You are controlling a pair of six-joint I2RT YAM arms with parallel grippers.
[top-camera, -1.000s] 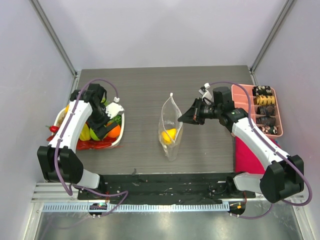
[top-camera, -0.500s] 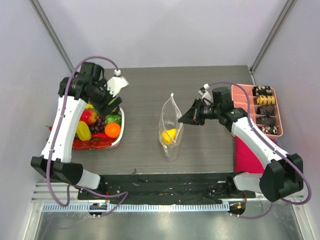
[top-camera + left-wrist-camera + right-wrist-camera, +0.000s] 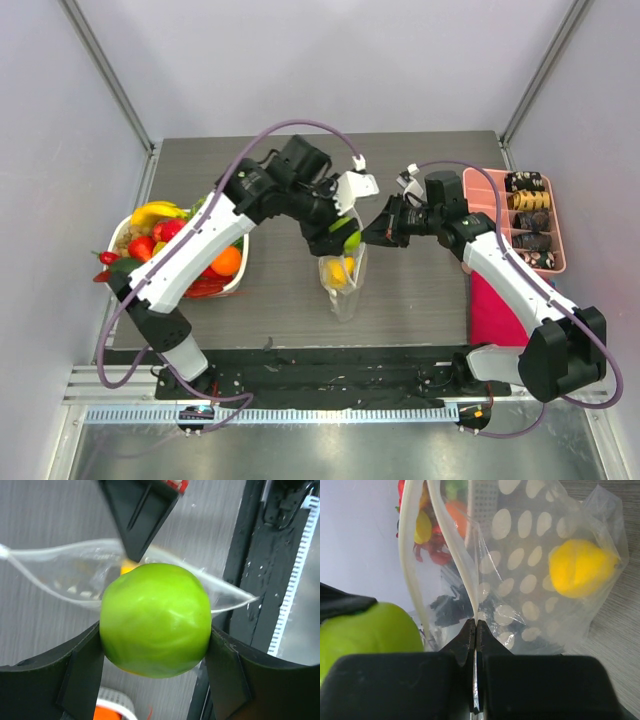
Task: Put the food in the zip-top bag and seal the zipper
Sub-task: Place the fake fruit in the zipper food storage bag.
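Loading step. Top view: left tool (image 3: 345, 236) pinches the green apple (image 3: 350, 241) above the zip-top bag (image 3: 343, 292) at the centre of the worktop (image 3: 289, 234). The right tool (image 3: 370, 237), at the bag's 3 o'clock, holds its rim. Left wrist: the mouth gapes narrowly beneath the apple, so lowering needs centring before release. Right wrist: jaws pressed together on the zipper (image 3: 451, 555); yellow fruit (image 3: 580, 567) lies inside.

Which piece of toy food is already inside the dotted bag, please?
The yellow fruit; the green apple is in the left gripper, the rest in the basket.
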